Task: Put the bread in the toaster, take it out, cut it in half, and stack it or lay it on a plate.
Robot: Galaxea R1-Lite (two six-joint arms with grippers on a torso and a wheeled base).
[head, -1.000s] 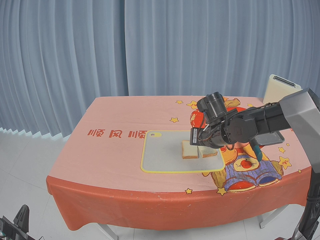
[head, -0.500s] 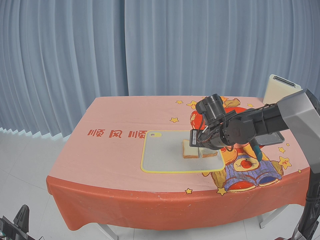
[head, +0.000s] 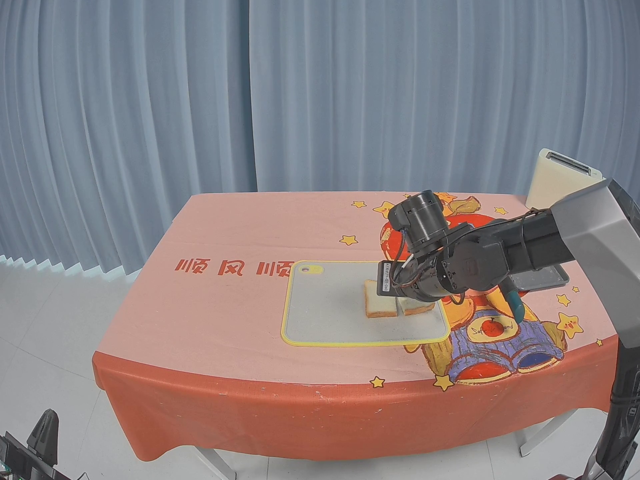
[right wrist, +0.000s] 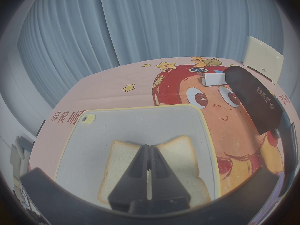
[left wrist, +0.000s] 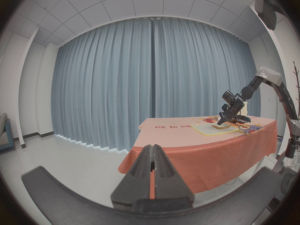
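Two halves of a bread slice lie side by side on the yellow-rimmed cutting board [head: 327, 311], the left half [head: 378, 300] and the right half [head: 418, 305]. My right gripper [right wrist: 148, 148] is shut and hangs just over the seam between the left half [right wrist: 120, 158] and the right half [right wrist: 181, 152]; I cannot tell whether it touches them. The knife, with a dark blade [right wrist: 254, 99] and a teal handle [head: 515, 307], lies on the table to the right of the board. The cream toaster [head: 559, 176] stands at the far right corner. My left gripper [left wrist: 152, 149] is shut, low beside the table.
A grey tray [head: 545, 276] sits on the pink tablecloth behind my right arm, partly hidden by it. The table's left half [head: 220, 301] carries nothing but printed characters. Blue curtains close off the back.
My right gripper has shifted slightly left and down over the two bread halves. The bread, the knife and the left arm have stayed put.
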